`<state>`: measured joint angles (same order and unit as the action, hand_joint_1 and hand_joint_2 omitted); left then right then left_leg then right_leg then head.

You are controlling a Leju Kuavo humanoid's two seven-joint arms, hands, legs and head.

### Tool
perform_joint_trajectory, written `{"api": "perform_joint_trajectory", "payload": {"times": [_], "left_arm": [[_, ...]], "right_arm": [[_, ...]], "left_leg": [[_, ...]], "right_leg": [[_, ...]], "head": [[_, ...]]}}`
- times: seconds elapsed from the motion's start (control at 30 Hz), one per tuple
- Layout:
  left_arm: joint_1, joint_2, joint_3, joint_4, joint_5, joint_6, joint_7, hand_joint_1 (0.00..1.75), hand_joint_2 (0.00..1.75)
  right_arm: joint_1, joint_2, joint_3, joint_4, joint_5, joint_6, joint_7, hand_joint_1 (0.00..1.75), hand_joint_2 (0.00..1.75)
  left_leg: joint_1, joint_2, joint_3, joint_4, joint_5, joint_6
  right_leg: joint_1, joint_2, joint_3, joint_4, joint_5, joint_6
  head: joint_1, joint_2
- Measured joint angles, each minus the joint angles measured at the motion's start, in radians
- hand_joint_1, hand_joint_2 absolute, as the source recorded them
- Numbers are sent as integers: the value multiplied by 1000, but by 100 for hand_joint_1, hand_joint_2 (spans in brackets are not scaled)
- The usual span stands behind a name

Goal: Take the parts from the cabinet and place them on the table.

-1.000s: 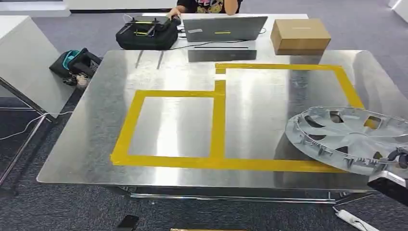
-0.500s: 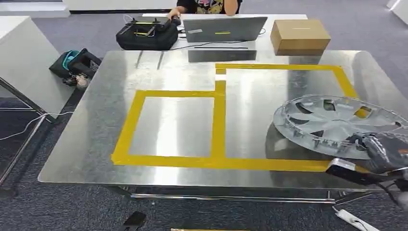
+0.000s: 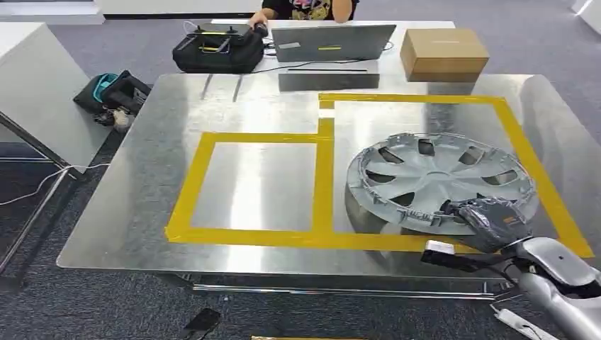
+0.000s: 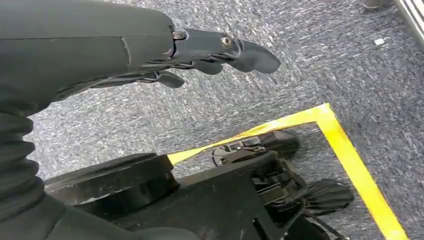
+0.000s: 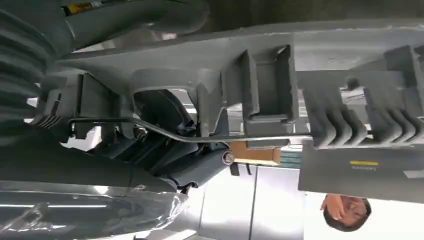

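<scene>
A silver wheel cover [image 3: 432, 180] hangs tilted just above the steel table [image 3: 142, 198], over the right yellow-taped rectangle [image 3: 524, 142]. My right hand [image 3: 489, 221] grips its near rim from the front right. The right wrist view looks close up at the cover's grey ribbed underside [image 5: 320, 75], with my right hand's fingers [image 5: 165, 150] curled around its edge. My left hand [image 4: 220, 50] hangs over grey carpet with its fingers apart, holding nothing.
Two adjoining yellow tape rectangles mark the table; the left one [image 3: 255, 184] is bare. Behind the table stand a laptop [image 3: 333, 41], a cardboard box [image 3: 443, 53] and a black bag [image 3: 216, 48], with a person seated there. A white cabinet [image 3: 35, 85] is at left.
My right hand has carried the wheel cover leftward and inward from the table's right edge to above the right taped rectangle. The arm now reaches further over the table.
</scene>
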<state>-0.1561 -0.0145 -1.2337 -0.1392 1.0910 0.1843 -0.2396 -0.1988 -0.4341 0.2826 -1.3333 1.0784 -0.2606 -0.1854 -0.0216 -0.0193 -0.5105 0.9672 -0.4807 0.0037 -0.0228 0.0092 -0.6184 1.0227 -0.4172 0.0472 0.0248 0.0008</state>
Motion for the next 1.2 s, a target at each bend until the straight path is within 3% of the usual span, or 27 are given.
{"api": "perform_joint_trajectory", "payload": {"times": [0.27, 0.43, 0.57, 0.73, 0.87, 1.0, 1.2], "left_arm": [[-5, 1, -11, 0, -6, -6, 18, 0, 175], [-7, 1, -24, 0, -2, -10, 26, 0, 175], [-9, 4, -28, 0, 3, -2, 26, 0, 175], [-18, 7, -37, 0, 3, 5, 27, 0, 175], [-22, 8, -50, 0, -2, 6, 27, 0, 175], [-30, 8, -57, 0, -13, 15, 26, 0, 175], [-42, 6, -100, 0, -67, 43, -8, 0, 175]], "right_arm": [[-89, 48, 135, 126, 70, 58, 42, 175, 175], [-185, 63, 193, 278, 112, -2, 85, 175, 175], [-247, 63, 195, 430, 98, -115, 50, 175, 175], [-307, 63, 170, 582, 87, -176, 0, 175, 175], [-321, 63, 156, 628, 85, -233, -54, 175, 175], [-322, 71, 154, 638, 87, -252, -88, 175, 175], [-312, 89, 158, 610, 101, -206, -97, 175, 175]], "left_leg": [[0, 1, 0, 0, 0, 0], [0, 1, 5, 0, 0, 0], [0, 0, 6, 0, 0, 1], [0, 0, 7, 0, 2, 3], [0, 0, 7, 0, 2, 3], [0, 0, 7, 0, 2, 3], [0, 1, 8, 0, 2, 3]], "right_leg": [[0, 1, 0, -1, 1, 0], [0, 1, 4, -2, 1, 0], [0, 1, 8, -4, 1, 1], [0, 1, 11, -7, 4, 3], [0, 1, 11, -8, 5, 4], [0, 1, 11, -8, 5, 4], [0, 2, 11, -8, 5, 4]], "head": [[0, 0], [0, 0], [0, 0], [0, 0], [0, 0], [0, 0], [0, 0]]}}
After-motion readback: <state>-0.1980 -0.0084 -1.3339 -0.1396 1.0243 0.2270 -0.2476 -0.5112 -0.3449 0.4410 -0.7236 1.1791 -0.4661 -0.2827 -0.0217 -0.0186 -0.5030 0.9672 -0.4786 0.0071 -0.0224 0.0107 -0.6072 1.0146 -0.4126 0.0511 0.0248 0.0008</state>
